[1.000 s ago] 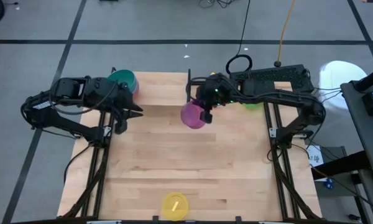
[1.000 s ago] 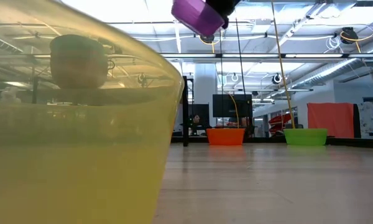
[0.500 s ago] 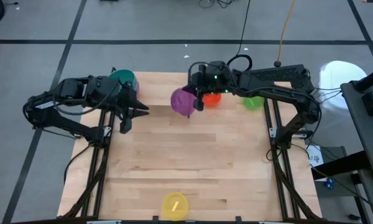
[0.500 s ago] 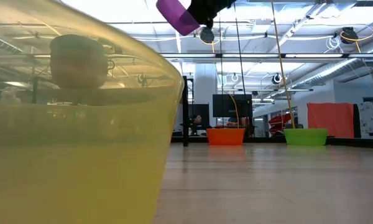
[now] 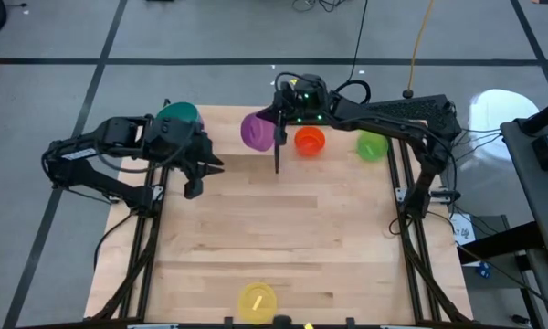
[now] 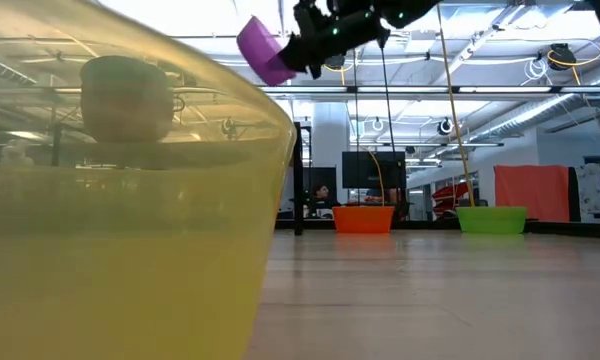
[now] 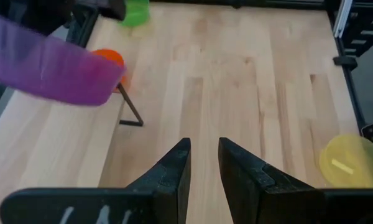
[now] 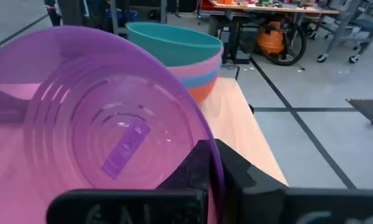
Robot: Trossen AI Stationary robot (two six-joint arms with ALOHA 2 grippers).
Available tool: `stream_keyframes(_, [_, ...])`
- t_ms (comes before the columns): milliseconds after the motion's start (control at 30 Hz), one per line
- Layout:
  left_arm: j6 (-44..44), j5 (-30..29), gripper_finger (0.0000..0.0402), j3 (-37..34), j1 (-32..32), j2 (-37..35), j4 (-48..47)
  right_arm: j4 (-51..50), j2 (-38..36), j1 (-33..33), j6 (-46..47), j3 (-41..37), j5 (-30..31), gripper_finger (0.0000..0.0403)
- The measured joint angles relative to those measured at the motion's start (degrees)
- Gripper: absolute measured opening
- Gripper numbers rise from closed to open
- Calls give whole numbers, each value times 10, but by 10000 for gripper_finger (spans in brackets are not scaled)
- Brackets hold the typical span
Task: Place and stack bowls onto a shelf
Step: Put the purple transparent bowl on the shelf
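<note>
My right gripper [image 5: 279, 123] is shut on the purple bowl [image 5: 256, 131], high over the table's far middle; the low view shows this bowl [image 6: 263, 50] well above the table. A stack of bowls with the teal bowl [image 8: 174, 40] on top, over pink, blue and red ones, stands at the far left corner [image 5: 180, 114]. The orange bowl [image 5: 310, 140] and green bowl [image 5: 372, 146] rest on their bases at the far edge. The yellow bowl [image 5: 256, 302] sits at the near edge. Of the shelf, the raised wooden board and the black upright [image 5: 277, 151] show. My left gripper [image 7: 203, 148] hovers open at the left. My right gripper holds the purple bowl by its rim [image 8: 208, 146], one finger [image 8: 196, 168] inside the bowl and the other finger [image 8: 239, 171] outside. The bowl is lifted clear and tipped onto its side, its base pointing toward the table's left.
The yellow bowl [image 6: 120, 200] fills the low view's left half. The black upright [image 7: 129, 109] stands just beside the orange bowl [image 7: 109, 59]. Bare wooden tabletop [image 5: 283, 238] lies between the far bowls and the near edge. Cables hang behind the far edge.
My right gripper has carried the purple bowl from over the table's middle toward the far and left, in the direction of the teal-topped stack, tipping the bowl further onto its side. It has uncovered the orange bowl in the high view. My left gripper has shifted slightly toward the right.
</note>
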Motion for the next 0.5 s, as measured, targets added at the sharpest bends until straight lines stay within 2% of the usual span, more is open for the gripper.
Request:
stream_keyframes(267, [6, 0, 88, 0, 0, 2, -16, 6, 48, -28, -13, 0, -11, 0])
stream_keyframes(500, [6, 0, 88, 0, 0, 2, -16, 5, 81, -35, -42, -1, 5, 0])
